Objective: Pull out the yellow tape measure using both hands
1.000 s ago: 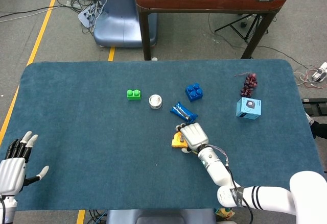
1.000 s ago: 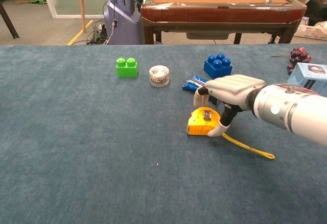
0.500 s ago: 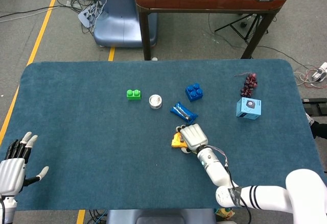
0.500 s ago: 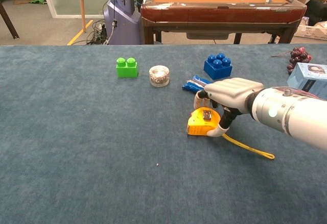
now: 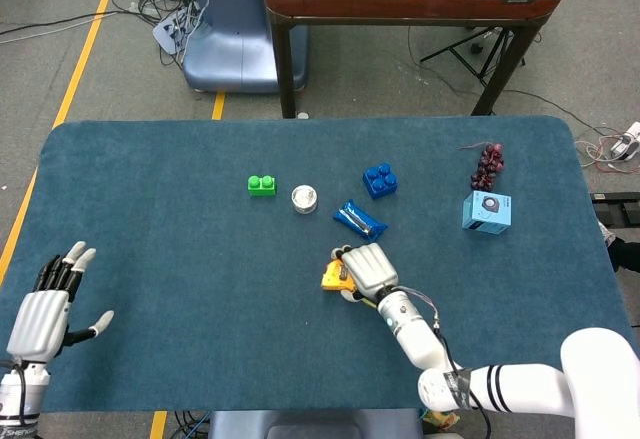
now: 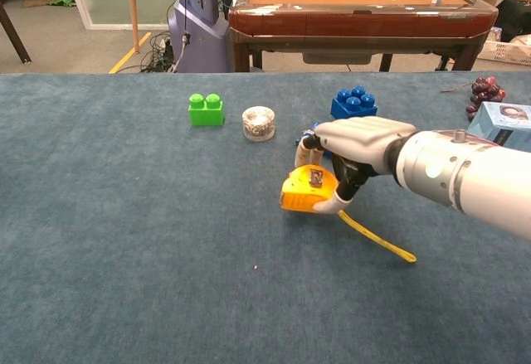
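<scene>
The yellow tape measure [image 6: 305,191] sits near the middle of the blue table, its case [image 5: 333,277] tipped up off the cloth at one side. My right hand [image 6: 357,142] grips it from above, fingers curled over the case. A short length of yellow tape [image 6: 377,239] trails out across the cloth to the right. My left hand [image 5: 45,309] hovers at the table's near left corner with its fingers spread, holding nothing; the chest view does not show it.
Behind the tape measure lie a blue wrapped packet [image 5: 359,220], a blue brick [image 6: 353,107], a small round tin [image 6: 258,123] and a green brick [image 6: 206,109]. A light blue box [image 5: 486,210] and dark grapes [image 5: 487,167] are at the right. A wooden table [image 6: 357,16] stands beyond.
My right hand has shifted the tape measure to the left and lifted it slightly, the loose tape following. My left hand has moved a little inward over the table corner.
</scene>
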{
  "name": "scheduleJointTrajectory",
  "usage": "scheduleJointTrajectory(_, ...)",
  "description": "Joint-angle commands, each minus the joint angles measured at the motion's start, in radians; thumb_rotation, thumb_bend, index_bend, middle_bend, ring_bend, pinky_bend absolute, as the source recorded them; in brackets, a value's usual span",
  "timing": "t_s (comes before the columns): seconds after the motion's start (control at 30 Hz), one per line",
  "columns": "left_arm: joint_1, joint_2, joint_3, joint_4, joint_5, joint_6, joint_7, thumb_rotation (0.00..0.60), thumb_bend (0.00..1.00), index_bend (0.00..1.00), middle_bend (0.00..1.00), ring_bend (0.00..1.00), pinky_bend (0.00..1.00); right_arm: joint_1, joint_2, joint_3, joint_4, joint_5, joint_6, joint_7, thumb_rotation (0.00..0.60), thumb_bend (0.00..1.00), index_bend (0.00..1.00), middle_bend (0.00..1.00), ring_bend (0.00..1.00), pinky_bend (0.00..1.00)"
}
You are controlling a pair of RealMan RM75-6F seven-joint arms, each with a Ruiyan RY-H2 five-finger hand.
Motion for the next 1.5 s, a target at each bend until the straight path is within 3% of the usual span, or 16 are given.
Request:
scheduleJointTrajectory(0.03, -0.052, 0.005, -0.027, -0.042, -0.013, -0.061, 0.014, 0.6, 0.21, 0.03, 0.0, 0.0, 0.0, 0.018, 0.007, 0.039, -0.064, 0.007, 0.041, 0.0, 0.6, 0.61, 0.51, 0.53, 0.46, 0.39)
scheduleJointTrajectory(0.27, -0.153, -0.025, -0.091, -0.115, -0.086, -0.174, -0.009, 0.6, 0.21, 0.01, 0.0, 0.0, 0.0, 0.076, 0.006, 0.103, -0.167, 0.072, 0.118, -0.074, 0.6, 0.64, 0.52, 0.54, 0.47, 0.39)
scheduleJointTrajectory(0.53, -0.242, -0.048, -0.16, -0.216, -0.234, -0.289, -0.061, 0.6, 0.21, 0.0, 0.0, 0.0, 0.0, 0.139, -0.041, 0.165, -0.184, 0.138, 0.189, -0.115, 0.6, 0.64, 0.52, 0.54, 0.47, 0.39)
scheduleJointTrajectory(0.9, -0.312, -0.167, -0.195, -0.221, -0.361, -0.27, 0.047, 0.6, 0.21, 0.0, 0.0, 0.0, 0.0, 0.209, -0.103, 0.21, -0.151, 0.213, 0.253, -0.157, 0.6, 0.64, 0.52, 0.54, 0.48, 0.39)
scheduleJointTrajectory(1.5, -0.39, -0.325, -0.206, -0.14, -0.455, -0.249, 0.15, 0.6, 0.21, 0.0, 0.0, 0.0, 0.0, 0.28, -0.229, 0.253, -0.046, 0.226, 0.308, -0.159, 0.6, 0.64, 0.52, 0.54, 0.48, 0.39)
